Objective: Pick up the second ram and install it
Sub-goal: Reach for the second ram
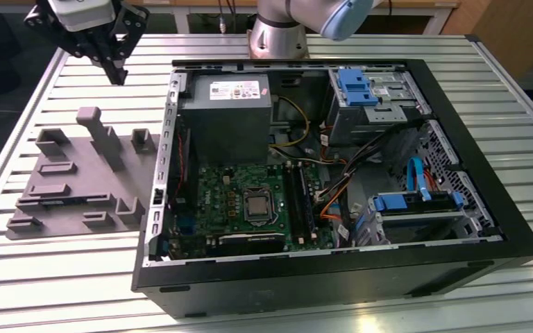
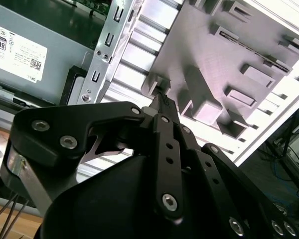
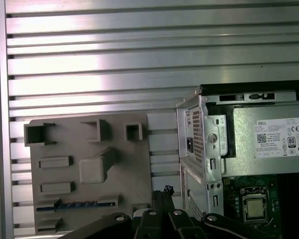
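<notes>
Gripper (image 1: 116, 75) empty and raised above the tabletop (image 1: 63, 277), with the ram (image 3: 72, 204) standing in a grey fixture (image 1: 72, 180).

The black gripper's fingers are pressed together to a narrow tip and hold nothing. In the exterior view it hangs in the air at the upper left, clear of everything below it. In both wrist views its tip (image 2: 159, 99) (image 3: 162, 191) points down toward the strip of ribbed metal between the fixture (image 3: 134, 164) and an open computer case (image 1: 341, 277). The ram is a thin blue-green stick standing on its long edge in a long slot of the fixture, well apart from the gripper. In the exterior view it shows as a dark bluish line (image 1: 63, 202) on the fixture's near side. The case lies on its side just beside the fixture, on the exterior view's right. Its green motherboard (image 1: 239, 187) is exposed.
</notes>
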Robot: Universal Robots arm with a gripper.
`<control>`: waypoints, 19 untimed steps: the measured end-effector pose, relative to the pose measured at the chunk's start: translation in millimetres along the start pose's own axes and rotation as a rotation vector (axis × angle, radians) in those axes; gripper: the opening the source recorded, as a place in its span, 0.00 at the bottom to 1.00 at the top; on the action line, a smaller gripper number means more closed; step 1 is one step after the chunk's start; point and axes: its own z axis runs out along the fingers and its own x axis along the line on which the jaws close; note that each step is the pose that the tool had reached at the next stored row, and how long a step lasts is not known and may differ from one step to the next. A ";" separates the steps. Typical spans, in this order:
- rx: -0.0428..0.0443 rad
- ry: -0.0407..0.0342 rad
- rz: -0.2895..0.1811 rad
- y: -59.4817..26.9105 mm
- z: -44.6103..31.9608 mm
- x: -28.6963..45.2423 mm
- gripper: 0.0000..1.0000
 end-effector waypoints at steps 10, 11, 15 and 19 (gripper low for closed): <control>0.0001 0.0000 0.000 -0.3 -0.1 3.7 0.11; 0.0001 0.0000 0.000 -0.3 -0.1 4.2 0.11; 0.0000 0.0000 0.000 -0.5 -0.1 6.4 0.11; 0.0000 0.0000 0.000 -0.7 -0.2 8.6 0.11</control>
